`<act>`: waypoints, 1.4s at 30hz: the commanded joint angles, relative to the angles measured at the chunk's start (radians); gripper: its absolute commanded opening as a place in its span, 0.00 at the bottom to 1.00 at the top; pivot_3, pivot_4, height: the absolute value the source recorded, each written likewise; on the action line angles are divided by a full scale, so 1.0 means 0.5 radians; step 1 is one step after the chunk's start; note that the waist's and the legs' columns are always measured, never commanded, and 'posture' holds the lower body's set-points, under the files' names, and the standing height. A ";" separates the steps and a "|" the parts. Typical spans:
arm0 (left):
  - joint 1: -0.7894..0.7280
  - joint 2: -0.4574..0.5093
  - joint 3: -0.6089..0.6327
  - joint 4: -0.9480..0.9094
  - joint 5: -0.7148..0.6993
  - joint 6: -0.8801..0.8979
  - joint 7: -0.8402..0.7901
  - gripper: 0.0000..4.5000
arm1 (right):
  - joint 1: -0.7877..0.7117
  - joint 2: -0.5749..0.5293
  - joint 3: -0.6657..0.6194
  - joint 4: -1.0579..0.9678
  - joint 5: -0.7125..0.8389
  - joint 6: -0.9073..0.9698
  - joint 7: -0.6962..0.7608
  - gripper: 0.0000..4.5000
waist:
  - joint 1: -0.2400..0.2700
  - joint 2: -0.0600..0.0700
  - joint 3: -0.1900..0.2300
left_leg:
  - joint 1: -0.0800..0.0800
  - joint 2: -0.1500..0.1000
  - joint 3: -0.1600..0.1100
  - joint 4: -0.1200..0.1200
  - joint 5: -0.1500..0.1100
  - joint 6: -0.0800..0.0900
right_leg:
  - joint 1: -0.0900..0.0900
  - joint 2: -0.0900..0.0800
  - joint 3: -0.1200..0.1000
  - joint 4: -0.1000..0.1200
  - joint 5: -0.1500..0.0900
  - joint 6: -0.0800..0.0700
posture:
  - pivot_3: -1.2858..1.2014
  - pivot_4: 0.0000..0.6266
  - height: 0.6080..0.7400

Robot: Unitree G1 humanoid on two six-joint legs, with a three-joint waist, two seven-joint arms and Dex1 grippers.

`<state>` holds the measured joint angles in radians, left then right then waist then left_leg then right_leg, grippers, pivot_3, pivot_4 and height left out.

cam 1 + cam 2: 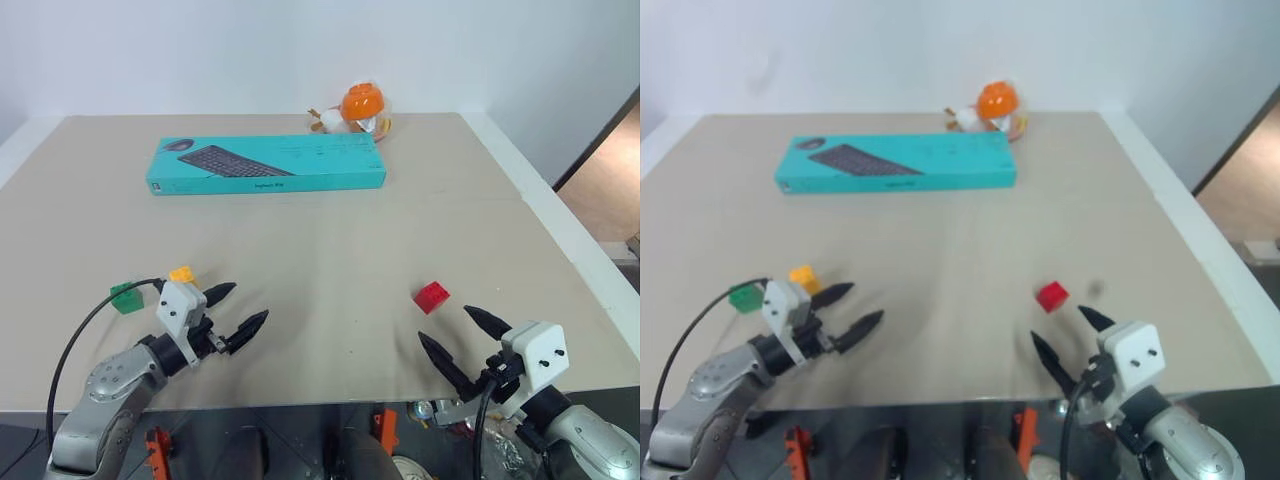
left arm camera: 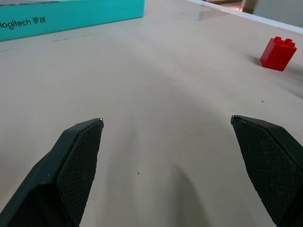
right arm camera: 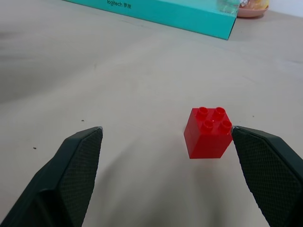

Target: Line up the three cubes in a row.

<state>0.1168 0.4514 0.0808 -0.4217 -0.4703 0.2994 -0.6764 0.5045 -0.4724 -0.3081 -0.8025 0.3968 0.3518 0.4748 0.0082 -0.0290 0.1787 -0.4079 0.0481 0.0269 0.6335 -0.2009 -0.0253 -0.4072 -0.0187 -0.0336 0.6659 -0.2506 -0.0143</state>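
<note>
A red cube rests on the table at the right, also the red cube in the right wrist view and the red cube far off in the left wrist view. My right gripper is open just short of it, nothing between its fingers. At the left, a green cube and a yellow-orange cube lie close together behind my left wrist. My left gripper is open and empty, pointing toward the table's middle, past both cubes.
A long teal keyboard box lies across the far middle of the table. Behind it stands a round orange-and-white toy. The table's front edge runs just under both grippers; its right edge is near the right arm.
</note>
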 commanded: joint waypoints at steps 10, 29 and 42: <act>-0.122 0.251 -0.175 0.065 -0.049 -0.273 -0.674 0.99 | -0.457 -0.095 -0.011 0.337 0.063 0.065 0.065 1.00 | 0.000 0.000 0.000 | 0.000 -0.001 0.003 0.001 0.000 0.000 | -0.001 0.001 0.002 0.000 0.000 -0.001 | 0.52 0.24 1.00; -0.363 0.306 -0.292 -0.034 -0.128 -0.125 -0.827 0.99 | -0.881 -0.224 0.101 1.053 0.107 0.079 0.435 1.00 | -0.001 0.001 0.001 | -0.002 -0.001 0.003 0.000 -0.001 0.003 | 0.000 0.017 0.004 0.000 0.004 0.007 | 0.52 0.24 1.00; -0.315 0.302 -0.304 -0.044 -0.099 -0.168 -0.778 1.00 | -0.900 -0.180 0.125 1.097 0.105 0.075 0.423 0.28 | -0.001 0.002 0.001 | -0.001 0.000 0.004 0.000 -0.002 0.003 | 0.000 0.021 0.009 0.000 0.004 0.007 | 0.52 0.24 1.00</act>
<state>-0.0456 0.6027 -0.0744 -0.4119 -0.5206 0.2368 -1.0681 0.0527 -0.5621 -0.2358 -0.2327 0.4464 0.4032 0.6887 0.0080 -0.0282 0.1792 -0.4084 0.0480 0.0287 0.6336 -0.2016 -0.0238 -0.4071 -0.0080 -0.0292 0.6661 -0.2484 -0.0109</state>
